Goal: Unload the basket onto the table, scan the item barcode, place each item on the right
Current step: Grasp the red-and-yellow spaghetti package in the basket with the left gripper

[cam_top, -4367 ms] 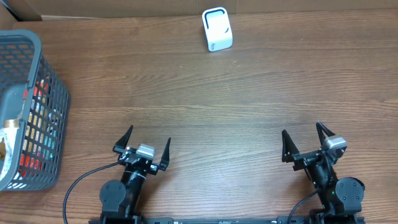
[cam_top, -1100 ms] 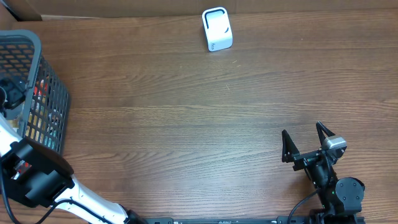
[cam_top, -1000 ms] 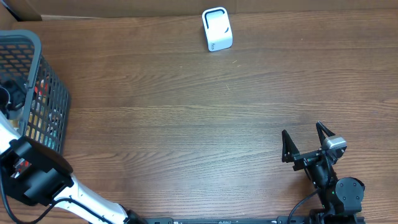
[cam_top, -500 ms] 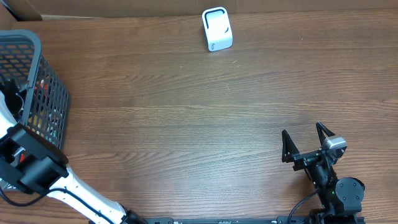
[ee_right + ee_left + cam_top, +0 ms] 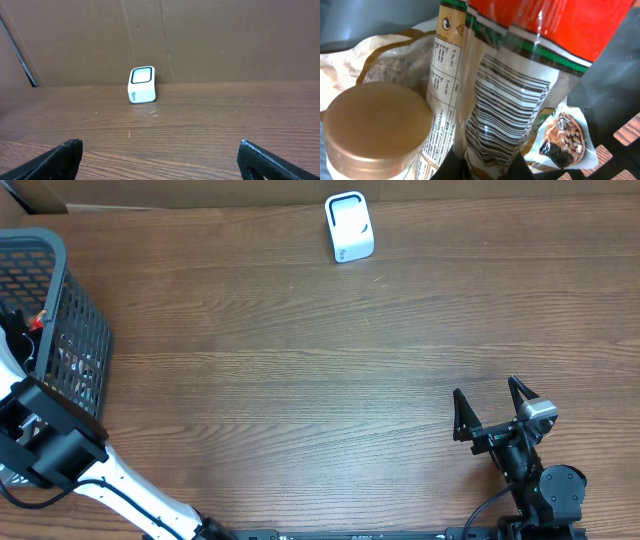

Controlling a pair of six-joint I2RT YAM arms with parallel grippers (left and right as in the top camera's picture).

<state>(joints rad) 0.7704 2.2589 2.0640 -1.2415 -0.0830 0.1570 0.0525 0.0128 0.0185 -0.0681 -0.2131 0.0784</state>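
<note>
In the left wrist view a red and white packet [image 5: 520,75] with a large barcode [image 5: 506,117] stands among the goods in the basket. My left gripper [image 5: 487,169] is shut on the packet's lower edge, with a dark finger on each side of it. From overhead the left arm [image 5: 45,445] reaches into the grey basket [image 5: 62,255], and its jaws are hidden there. The white scanner [image 5: 349,227] stands at the table's far edge, also in the right wrist view [image 5: 142,84]. My right gripper [image 5: 495,408] rests open near the front right, holding nothing [image 5: 162,160].
A jar with a gold lid [image 5: 375,125] sits left of the packet, and a snack bag showing nuts [image 5: 563,137] lies to its right. A brown cardboard wall [image 5: 200,35] backs the table behind the scanner.
The left arm went from its rest at the front into the basket. In the last half second its jaws closed on the packet. The right arm has not moved.
</note>
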